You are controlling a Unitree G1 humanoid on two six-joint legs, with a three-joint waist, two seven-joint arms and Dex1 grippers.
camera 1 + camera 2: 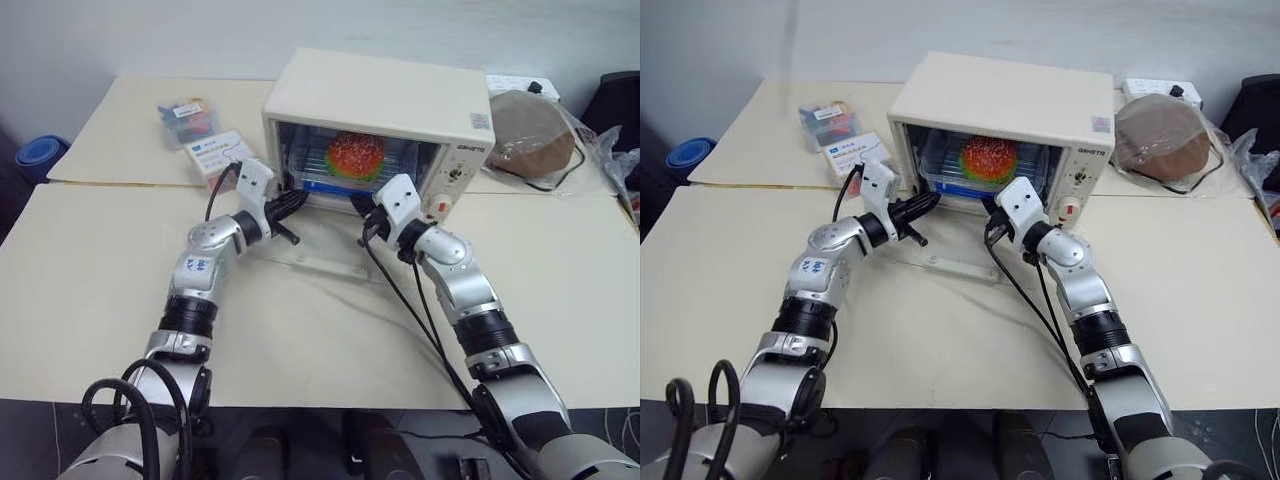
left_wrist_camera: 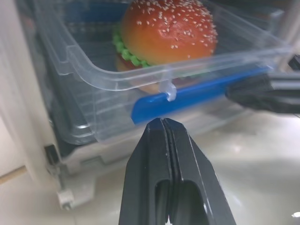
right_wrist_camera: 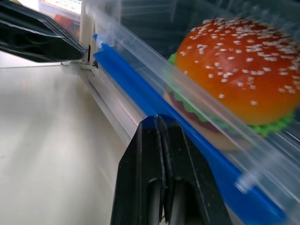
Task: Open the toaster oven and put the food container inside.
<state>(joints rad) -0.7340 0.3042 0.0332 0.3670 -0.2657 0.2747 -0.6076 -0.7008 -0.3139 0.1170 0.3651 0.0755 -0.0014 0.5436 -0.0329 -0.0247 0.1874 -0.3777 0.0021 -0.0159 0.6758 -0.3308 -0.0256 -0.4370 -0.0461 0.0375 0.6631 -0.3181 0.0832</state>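
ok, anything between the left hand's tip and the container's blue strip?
Nothing: left wrist view shows the shut left hand right at the food container, with no gap.

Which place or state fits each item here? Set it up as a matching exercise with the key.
Items:
1. food container
2. oven door
3. left gripper
4. brown bag

Places or states:
A. folded down flat on the table
B. beside the toaster oven, on the robot's right
C. inside the oven, burger showing
D. fingers shut, tip at the container's blue strip

Pairs: 1-C, 2-A, 3-D, 4-B
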